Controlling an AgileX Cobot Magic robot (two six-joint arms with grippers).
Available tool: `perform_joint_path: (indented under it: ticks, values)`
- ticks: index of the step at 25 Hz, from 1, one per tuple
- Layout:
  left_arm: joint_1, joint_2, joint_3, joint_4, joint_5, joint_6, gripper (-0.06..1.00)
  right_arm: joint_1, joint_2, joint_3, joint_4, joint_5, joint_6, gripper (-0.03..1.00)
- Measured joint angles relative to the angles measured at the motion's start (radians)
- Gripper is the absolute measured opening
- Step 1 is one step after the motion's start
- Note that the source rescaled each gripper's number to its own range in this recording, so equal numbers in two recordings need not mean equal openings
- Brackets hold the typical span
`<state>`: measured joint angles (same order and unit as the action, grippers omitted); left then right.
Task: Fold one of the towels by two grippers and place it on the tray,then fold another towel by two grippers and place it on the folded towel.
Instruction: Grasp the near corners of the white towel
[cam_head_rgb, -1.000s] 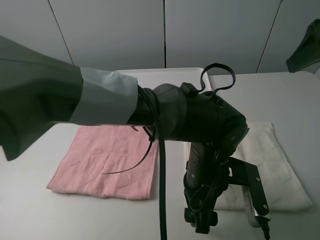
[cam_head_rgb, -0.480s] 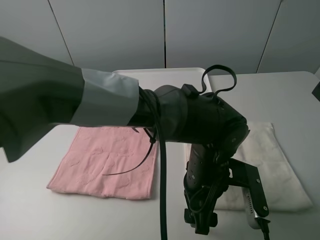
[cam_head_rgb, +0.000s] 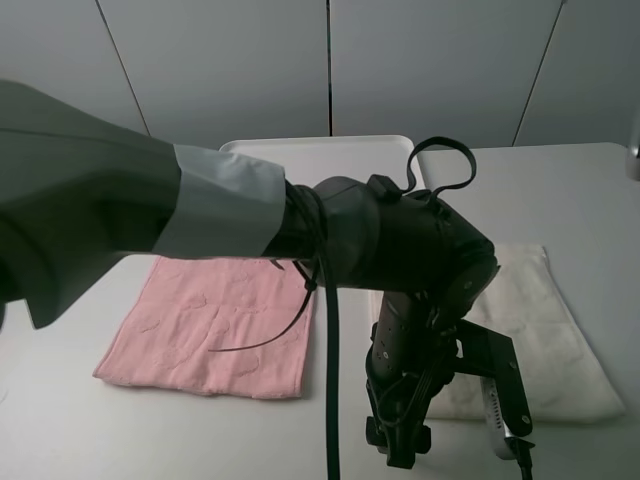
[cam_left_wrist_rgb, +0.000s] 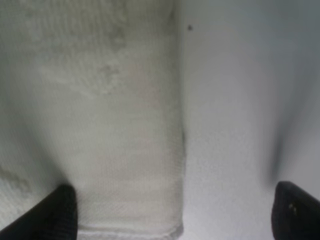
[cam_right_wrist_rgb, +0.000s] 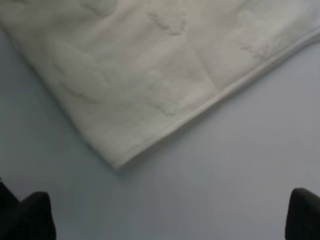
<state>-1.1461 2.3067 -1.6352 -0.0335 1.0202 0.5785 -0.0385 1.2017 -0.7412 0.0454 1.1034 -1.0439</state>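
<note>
Grippers: the left gripper (cam_left_wrist_rgb: 175, 215) and the right gripper (cam_right_wrist_rgb: 167, 217) both stand spread wide, neither one clamped on cloth
left gripper: only two black fingertips (cam_left_wrist_rgb: 59, 212) show at the edge of its wrist view, the rest cut off; one tip overlaps a corner of the cream towel (cam_left_wrist_rgb: 100, 125), the other sits over bare table (cam_left_wrist_rgb: 235, 100); whether either tip touches the surface cannot be told; the whole view is soft and blurred
right gripper: again just two dark fingertips (cam_right_wrist_rgb: 30, 217) at the frame edge; both lie over bare table, with another corner of the cream towel near them but apart; shown by its own wrist view only
cream towel: flat on the table on the right of the high view; its left part is hidden behind the left arm (cam_head_rgb: 400, 250); embossed pattern faint, clearest in the right wrist view
left arm: fills the middle of the high view, reaching across to the cream towel's near left corner; grey sleeve (cam_head_rgb: 80, 220) on its upper part; its lower end is just inside the frame edge
pink towel (cam_head_rgb: 200, 320): flat on the table's left side, well apart from the cream towel; its far edge is partly covered by the arm
tray (cam_head_rgb: 300, 150): at the table's far edge; only its far part shows above the arm
</note>
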Motion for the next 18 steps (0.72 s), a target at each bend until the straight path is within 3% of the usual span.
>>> perform_joint_path:
  ticks: [9,13,18]
  values:
    - [0.0,0.001,0.0,0.0,0.0,0.0,1.0,0.0,0.0,0.221,0.0,-0.22,-0.298,1.0]
    - [0.0,0.001,0.0,0.002,0.0,0.0,1.0,0.0,0.026,0.273,0.0,-0.249,-0.431,1.0]
    - [0.0,0.001,0.0,0.002,0.0,0.0,1.0,0.0,0.118,0.308,-0.001,-0.264,-0.52,1.0]
